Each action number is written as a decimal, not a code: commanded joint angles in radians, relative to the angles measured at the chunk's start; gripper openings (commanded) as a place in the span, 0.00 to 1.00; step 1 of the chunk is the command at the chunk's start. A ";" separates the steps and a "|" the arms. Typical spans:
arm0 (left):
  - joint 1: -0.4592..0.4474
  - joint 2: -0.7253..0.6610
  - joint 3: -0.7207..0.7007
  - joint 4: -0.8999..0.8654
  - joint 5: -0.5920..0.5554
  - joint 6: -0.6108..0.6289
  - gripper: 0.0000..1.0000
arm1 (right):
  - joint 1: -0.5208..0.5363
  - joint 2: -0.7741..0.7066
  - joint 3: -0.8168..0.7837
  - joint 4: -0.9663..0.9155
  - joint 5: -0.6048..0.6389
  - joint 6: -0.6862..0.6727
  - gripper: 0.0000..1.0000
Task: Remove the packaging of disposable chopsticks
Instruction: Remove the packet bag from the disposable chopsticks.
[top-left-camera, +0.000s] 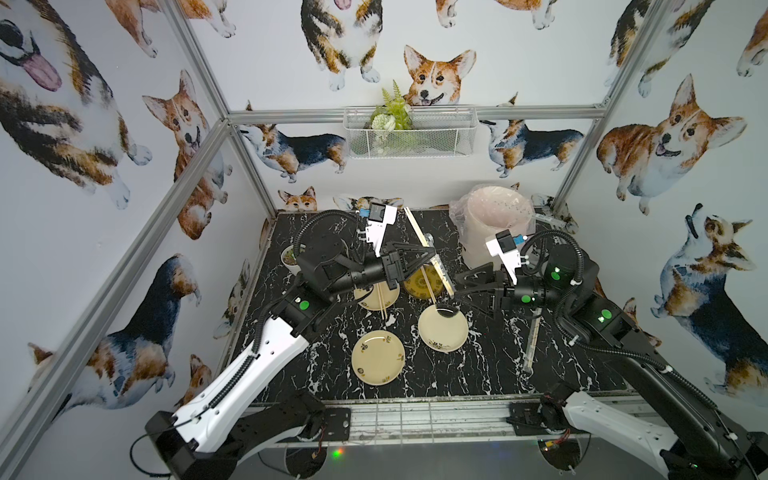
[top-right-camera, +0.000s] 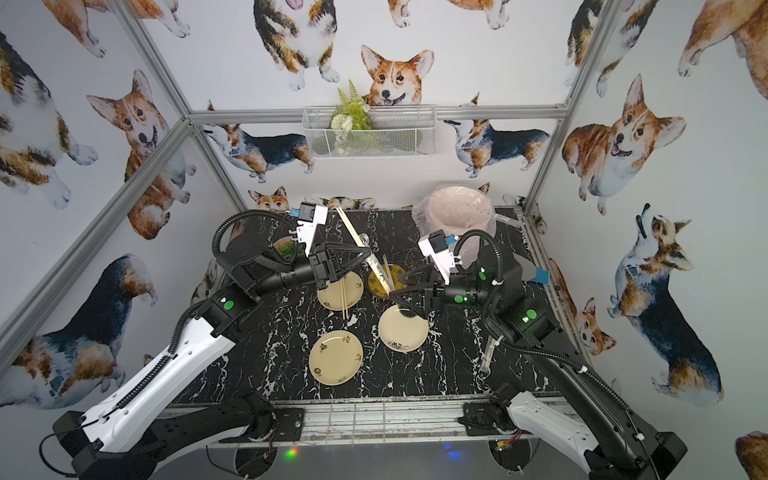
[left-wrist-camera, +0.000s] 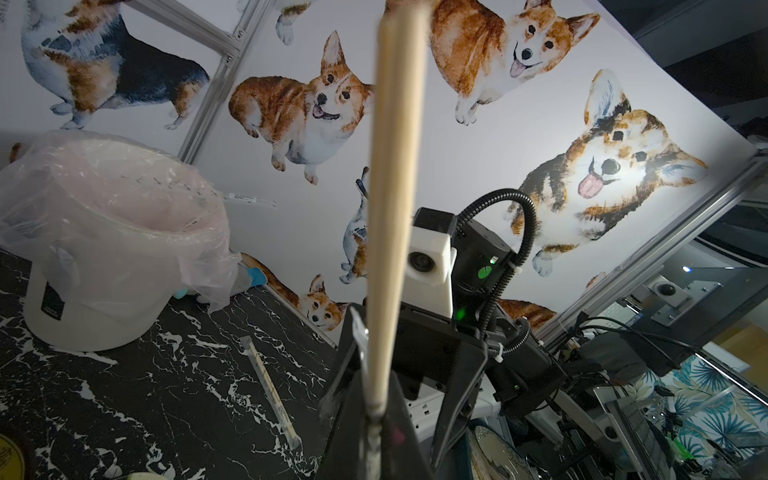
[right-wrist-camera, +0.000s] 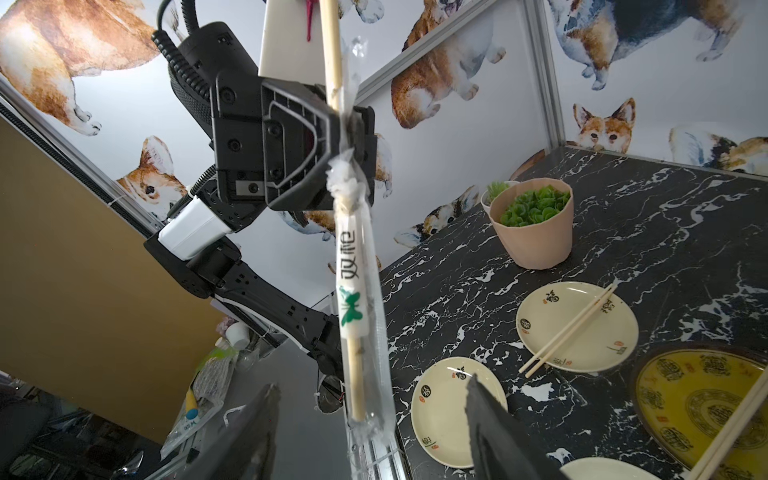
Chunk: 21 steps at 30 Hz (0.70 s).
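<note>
My left gripper (top-left-camera: 432, 254) is shut on a pair of disposable chopsticks (top-left-camera: 415, 226), held slanted above the plates. The bare tan ends (left-wrist-camera: 395, 187) stick out past the fingers toward the back wall. The clear packaging (right-wrist-camera: 360, 291), with black printing and a green mark, covers the other half and hangs below the grip. My right gripper (right-wrist-camera: 370, 428) is open, its two fingers on either side of the sleeve's loose end without touching it. In both top views the right gripper (top-right-camera: 395, 286) sits at the sleeve's lower tip (top-right-camera: 380, 272).
Bare chopsticks lie on a cream plate (top-left-camera: 380, 301) and across a yellow plate (top-left-camera: 419, 286). Two more cream plates (top-left-camera: 378, 357) (top-left-camera: 442, 328) sit nearer the front. A wrapped pair (top-left-camera: 533, 340) lies at right. A lined bin (top-left-camera: 494, 226) stands back right, plant pots (right-wrist-camera: 534, 224) back left.
</note>
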<state>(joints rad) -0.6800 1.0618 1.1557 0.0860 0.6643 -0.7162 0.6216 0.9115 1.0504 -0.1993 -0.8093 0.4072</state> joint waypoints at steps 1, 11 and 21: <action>0.002 0.012 0.009 0.006 0.030 0.013 0.00 | 0.007 0.038 0.028 0.003 -0.023 -0.016 0.73; -0.001 0.035 -0.007 0.047 0.038 -0.020 0.00 | 0.060 0.143 0.056 0.235 -0.011 0.078 0.58; 0.001 0.043 -0.021 0.084 0.040 -0.044 0.00 | 0.061 0.167 0.054 0.293 0.013 0.104 0.00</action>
<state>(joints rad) -0.6807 1.1069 1.1347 0.1116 0.6998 -0.7506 0.6804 1.0790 1.1023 0.0376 -0.8059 0.5011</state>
